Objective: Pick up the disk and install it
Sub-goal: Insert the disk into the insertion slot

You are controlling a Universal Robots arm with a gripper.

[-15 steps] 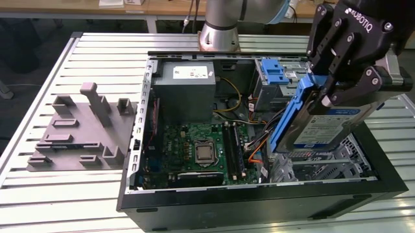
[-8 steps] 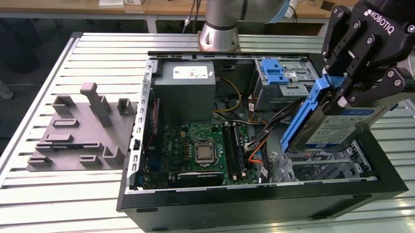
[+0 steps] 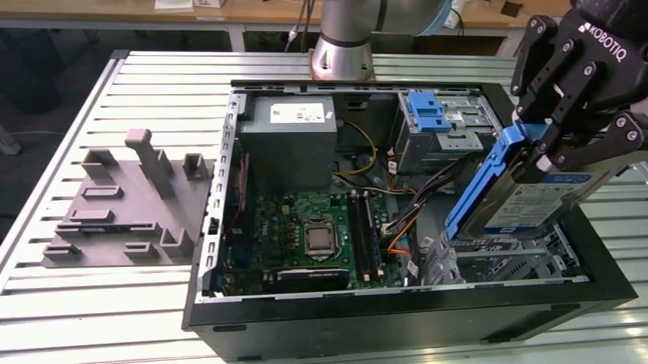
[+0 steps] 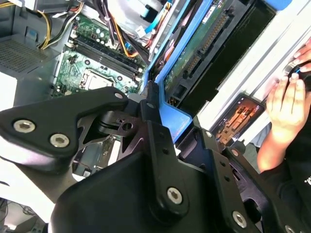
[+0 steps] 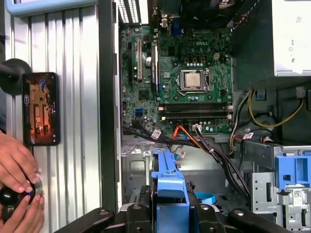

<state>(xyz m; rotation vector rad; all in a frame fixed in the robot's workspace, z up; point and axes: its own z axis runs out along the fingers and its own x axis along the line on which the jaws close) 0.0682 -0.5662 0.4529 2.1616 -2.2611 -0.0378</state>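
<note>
The gripper (image 3: 547,152) pinches the disk (image 3: 542,203) between its fingers and holds it tilted, with the blue bracket (image 3: 484,182) on the edge, above the open computer case (image 3: 405,322). In the exterior view, the disk is at three o'clock from the motherboard (image 3: 314,227).

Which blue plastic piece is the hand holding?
The blue bracket on the disk, tilted above the case in the hand; the blue latch sits apart on the grey metal cage.
</note>
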